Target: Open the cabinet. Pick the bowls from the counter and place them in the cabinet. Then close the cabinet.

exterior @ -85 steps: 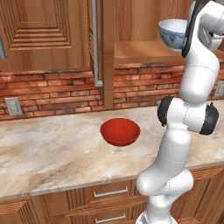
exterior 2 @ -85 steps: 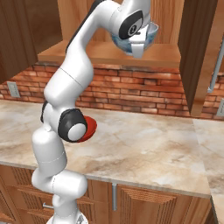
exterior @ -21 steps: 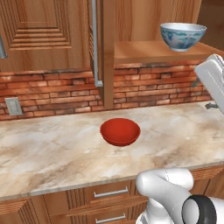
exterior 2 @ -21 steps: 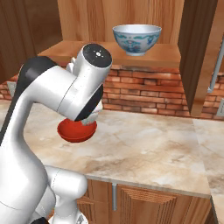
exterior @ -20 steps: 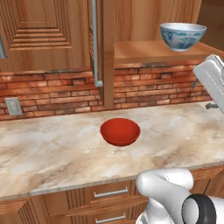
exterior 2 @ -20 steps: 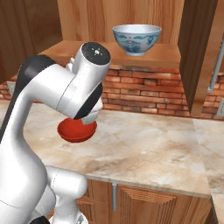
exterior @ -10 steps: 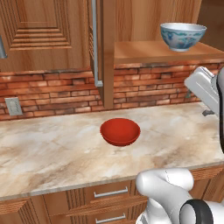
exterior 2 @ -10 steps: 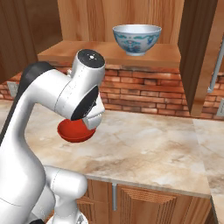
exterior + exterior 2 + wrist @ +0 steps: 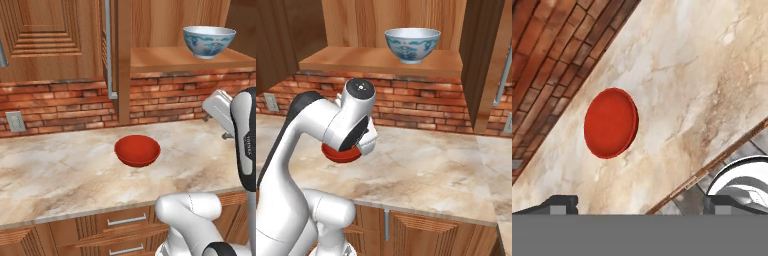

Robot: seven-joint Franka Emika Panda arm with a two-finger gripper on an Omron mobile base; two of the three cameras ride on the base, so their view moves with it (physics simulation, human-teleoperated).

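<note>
Hovering above counter to the right of red bowl (image 9: 610,123), gripper (image 9: 639,204) spread wide, empty

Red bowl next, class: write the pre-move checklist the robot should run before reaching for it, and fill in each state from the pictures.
1. Cabinet open, shelf reachable: ok.
2. White-blue bowl already upright on the shelf: ok.
3. Red bowl upright on the counter, nothing touching it: ok.
4. Gripper open and holding nothing: ok.
5. Gripper lined up over the red bowl: not ok, it sits off-centre in the hand view.
6. Shelf space beside the white-blue bowl: ok.
</note>
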